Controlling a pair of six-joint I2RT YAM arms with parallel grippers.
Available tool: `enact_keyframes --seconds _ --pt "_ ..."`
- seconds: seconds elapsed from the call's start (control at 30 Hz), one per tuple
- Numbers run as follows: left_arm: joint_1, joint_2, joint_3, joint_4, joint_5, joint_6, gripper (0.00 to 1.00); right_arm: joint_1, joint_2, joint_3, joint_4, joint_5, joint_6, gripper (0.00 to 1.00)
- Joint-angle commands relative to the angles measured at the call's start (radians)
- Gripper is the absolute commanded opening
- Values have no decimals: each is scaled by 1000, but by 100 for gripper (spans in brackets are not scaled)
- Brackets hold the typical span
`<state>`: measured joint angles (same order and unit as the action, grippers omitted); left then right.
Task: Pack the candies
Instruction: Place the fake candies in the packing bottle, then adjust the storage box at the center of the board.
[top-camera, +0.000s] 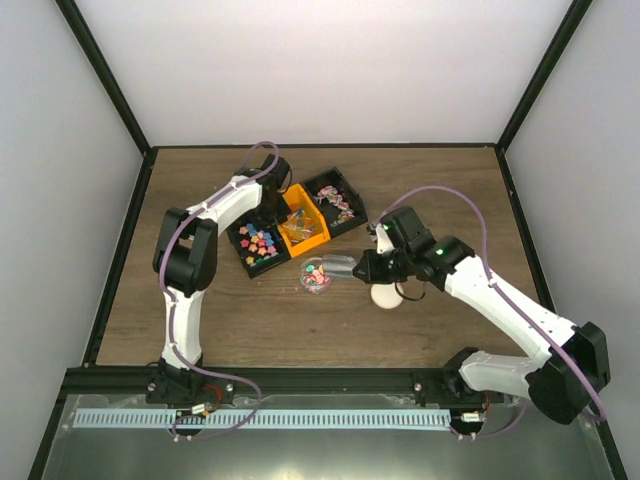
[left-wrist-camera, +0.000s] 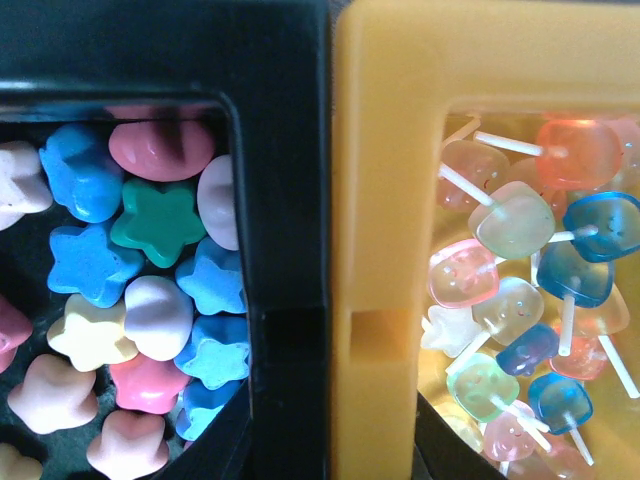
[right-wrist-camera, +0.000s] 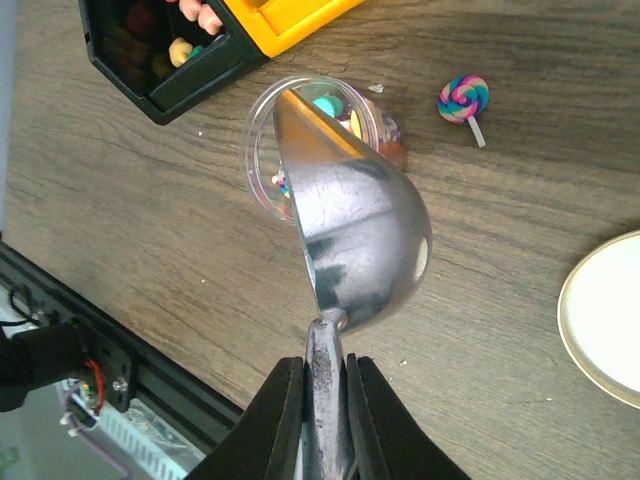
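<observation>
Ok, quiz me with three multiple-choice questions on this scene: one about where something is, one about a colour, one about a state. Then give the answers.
1. Where is the cream lid?
A) on the table beside the clear jar
B) closed onto the jar
C) inside a bin

2. What colour is the bin that holds the stick lollipops?
A) white
B) green
C) orange

3. What is the right gripper doing?
A) standing open over the lid
B) shut on the handle of the metal scoop
C) shut on the jar's rim

Answers:
1 A: the lid lies flat on the wood and the jar's mouth is uncovered.
2 C: the left wrist view shows its orange wall around the lollipops.
3 B: both fingers press the handle, with the scoop's bowl tipped at the jar's mouth.
</observation>
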<state>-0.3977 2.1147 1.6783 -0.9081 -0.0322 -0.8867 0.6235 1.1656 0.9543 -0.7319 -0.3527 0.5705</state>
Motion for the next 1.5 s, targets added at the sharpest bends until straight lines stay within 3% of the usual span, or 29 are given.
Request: enact_keyframes --seconds 0.0,0.13,0.3,0.6,0.73,1.03,1.17,1.27,1.47 --pt "10 58 -54 91 118 1 4 88 37 113 -95 175 -30 1" --pt "10 57 -57 95 122 0 4 141 72 155 -134 243 -14 1" --pt "13 45 -59 93 117 0 4 108 13 158 -87 246 49 1" --pt "17 43 -49 66 89 92 4 -360 -108 -62 322 -234 216 1" --pt "25 60 -31 41 94 156 4 -492 -75 -178 556 -390 347 1" --pt "29 66 0 28 112 196 4 -514 92 -106 715 -434 394 1" --pt "29 95 45 -2 104 236 4 -511 131 -168 917 -520 514 1" --pt "30 102 52 -8 99 212 4 -475 155 -106 837 -483 468 1" --pt "30 82 -22 80 198 40 4 -287 271 207 401 -224 313 1"
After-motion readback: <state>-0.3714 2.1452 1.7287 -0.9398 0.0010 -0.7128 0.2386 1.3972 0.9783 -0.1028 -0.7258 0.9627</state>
